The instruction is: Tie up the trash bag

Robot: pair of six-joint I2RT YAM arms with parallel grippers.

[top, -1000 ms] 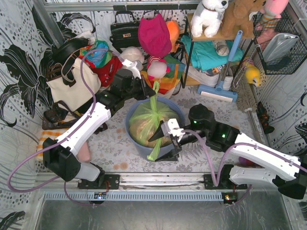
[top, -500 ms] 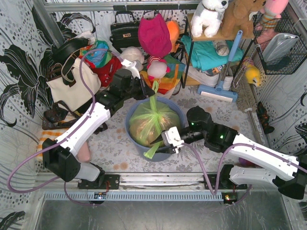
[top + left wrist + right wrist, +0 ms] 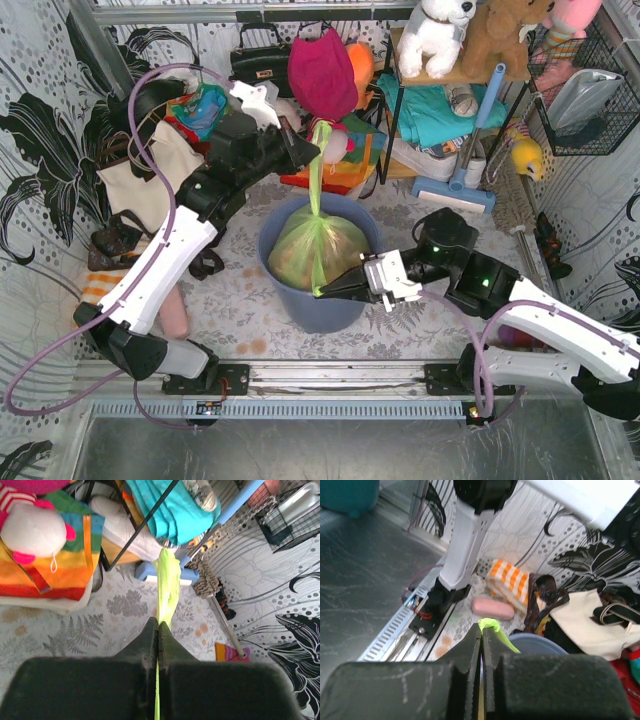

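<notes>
Trash bag (image 3: pixel 318 245), thin lime-green plastic with brownish scraps showing through, sits inside the blue-grey round bin (image 3: pixel 320 312) at the middle of the patterned floor. From its top a narrow twisted strip of the same plastic runs straight up, pulled taut, into the left gripper (image 3: pixel 312 152), whose jaws are pressed together on it. In the left wrist view the strip passes between the closed fingers (image 3: pixel 150 635) and sticks out past them. The right gripper (image 3: pixel 325 291) reaches in low from the right and is clamped on a second green tail at the bag's near side, just above the bin's front rim. In the right wrist view a short green tip pokes out beyond its closed fingers (image 3: pixel 470 645). A white tote bag (image 3: pixel 150 180) stands well to the left.
</notes>
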